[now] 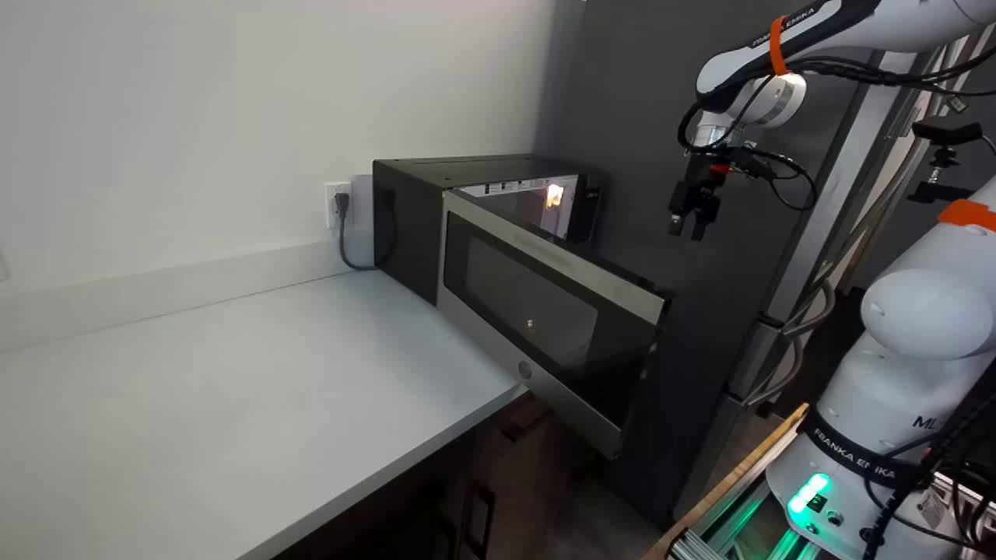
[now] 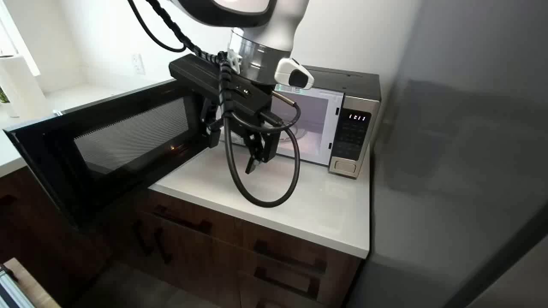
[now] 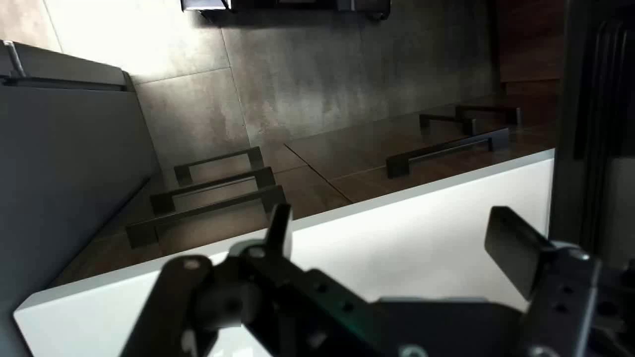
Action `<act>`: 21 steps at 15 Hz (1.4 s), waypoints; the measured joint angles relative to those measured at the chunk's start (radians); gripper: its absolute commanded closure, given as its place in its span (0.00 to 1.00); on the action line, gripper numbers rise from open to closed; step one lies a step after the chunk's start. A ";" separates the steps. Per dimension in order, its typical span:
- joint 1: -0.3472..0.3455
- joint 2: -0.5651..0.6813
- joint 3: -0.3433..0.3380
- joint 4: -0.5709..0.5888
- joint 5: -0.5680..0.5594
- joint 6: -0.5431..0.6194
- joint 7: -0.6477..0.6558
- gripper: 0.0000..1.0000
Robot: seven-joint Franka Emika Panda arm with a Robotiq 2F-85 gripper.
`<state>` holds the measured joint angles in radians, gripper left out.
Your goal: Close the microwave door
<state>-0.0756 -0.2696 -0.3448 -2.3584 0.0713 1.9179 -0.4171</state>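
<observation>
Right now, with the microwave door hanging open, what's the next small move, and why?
I'd probably ease the gripper out to round the free edge of the door: it stands wide open, the gripper hangs on its inner side, and closing likely needs a push on the outer face.

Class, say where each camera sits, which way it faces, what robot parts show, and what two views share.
In an exterior view: on the hinge side, looking down at the door from outside; arm, base, gripper show.
In an exterior view: in front of the microwave, facing its open front; arm's end and gripper show.
Wrist view: mounted by the gripper, looking down at counter and floor; gripper fingers show.
Both exterior views share door, microwave and gripper.
</observation>
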 measured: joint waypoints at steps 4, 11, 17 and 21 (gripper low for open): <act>0.000 0.000 0.000 0.000 0.000 0.000 0.000 0.00; -0.012 -0.014 0.056 0.003 0.001 -0.025 0.039 0.00; 0.032 -0.166 0.311 0.022 -0.006 -0.079 0.363 0.00; 0.083 -0.230 0.472 0.084 -0.007 -0.081 0.603 0.25</act>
<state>0.0071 -0.4998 0.1270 -2.2747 0.0645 1.8368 0.1863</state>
